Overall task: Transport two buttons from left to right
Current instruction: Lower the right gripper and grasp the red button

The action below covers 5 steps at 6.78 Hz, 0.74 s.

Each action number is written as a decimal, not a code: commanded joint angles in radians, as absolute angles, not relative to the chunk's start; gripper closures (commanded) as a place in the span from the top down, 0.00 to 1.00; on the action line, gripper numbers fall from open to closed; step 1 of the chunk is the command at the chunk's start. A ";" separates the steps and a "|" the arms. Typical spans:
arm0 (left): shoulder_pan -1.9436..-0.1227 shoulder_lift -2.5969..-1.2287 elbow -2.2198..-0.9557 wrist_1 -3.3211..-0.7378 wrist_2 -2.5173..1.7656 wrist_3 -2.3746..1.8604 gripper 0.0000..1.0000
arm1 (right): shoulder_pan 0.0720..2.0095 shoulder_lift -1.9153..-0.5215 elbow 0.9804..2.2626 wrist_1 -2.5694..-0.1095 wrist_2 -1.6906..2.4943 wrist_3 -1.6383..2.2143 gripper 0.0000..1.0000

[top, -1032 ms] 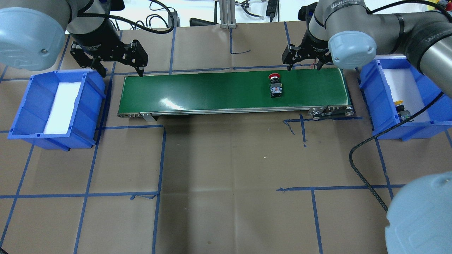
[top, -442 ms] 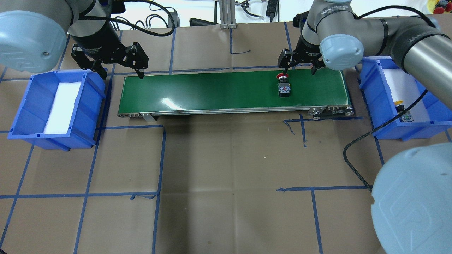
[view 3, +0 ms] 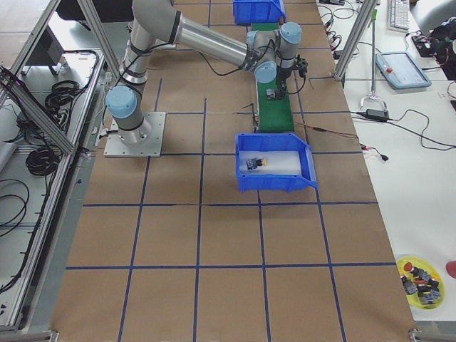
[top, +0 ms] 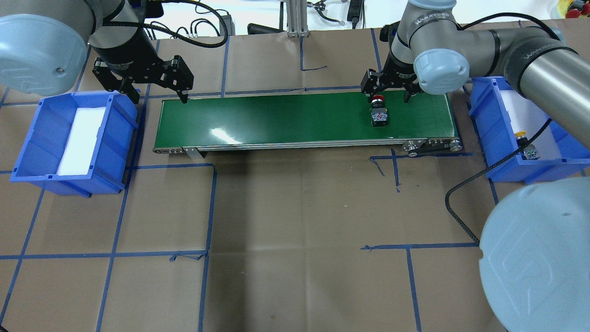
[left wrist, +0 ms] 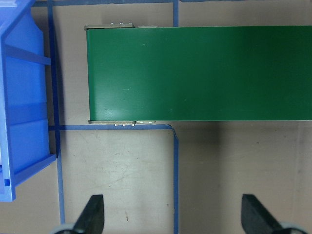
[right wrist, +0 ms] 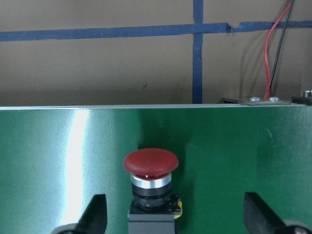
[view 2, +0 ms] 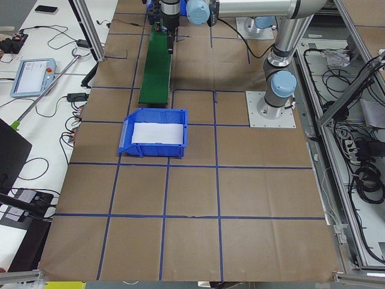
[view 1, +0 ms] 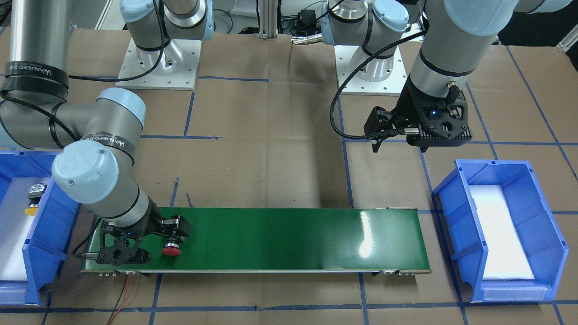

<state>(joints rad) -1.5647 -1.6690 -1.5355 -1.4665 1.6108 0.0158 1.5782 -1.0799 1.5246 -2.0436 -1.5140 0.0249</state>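
Observation:
The red-capped button (top: 379,111) lies on the green conveyor belt (top: 276,117) near its right end; it also shows in the front view (view 1: 171,249) and the right wrist view (right wrist: 150,164). My right gripper (top: 388,95) is open and hangs over it, with the button between the fingers, left of centre (right wrist: 176,214). The yellow-capped button (top: 525,144) lies in the right blue bin (top: 486,124), also seen from the front (view 1: 34,199). My left gripper (top: 160,97) is open and empty above the belt's left end (left wrist: 175,214).
The left blue bin (top: 115,152) holds only a white foam pad. A black cable (top: 461,207) loops over the table at the right. A red wire (right wrist: 269,58) runs behind the belt. A yellow tray of spare parts (view 3: 419,274) sits far off the work area.
The red button has travelled to the right along the belt. My right gripper has come down and slightly left over it, still open. The left gripper has barely moved.

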 commanded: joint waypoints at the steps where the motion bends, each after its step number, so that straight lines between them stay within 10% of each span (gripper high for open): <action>1: -1.565 -1.669 -1.536 -1.466 1.611 0.015 1.00 | 1.578 -1.040 1.529 -2.043 -1.513 0.025 0.99; 2: -1.565 -1.669 -1.536 -1.466 1.611 0.015 1.00 | 1.575 -1.031 1.526 -2.045 -1.514 0.014 0.91; 4: -1.565 -1.669 -1.536 -1.466 1.611 0.015 1.00 | 1.553 -1.032 1.520 -2.025 -1.532 0.006 0.24; 5: -1.565 -1.669 -1.536 -1.466 1.611 0.015 1.00 | 1.522 -1.038 1.519 -2.020 -1.531 -0.021 0.10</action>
<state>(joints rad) -1.5647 -1.6690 -1.5355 -1.4665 1.6107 0.0153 1.5519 -1.0340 1.5211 -2.0297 -1.5276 0.0016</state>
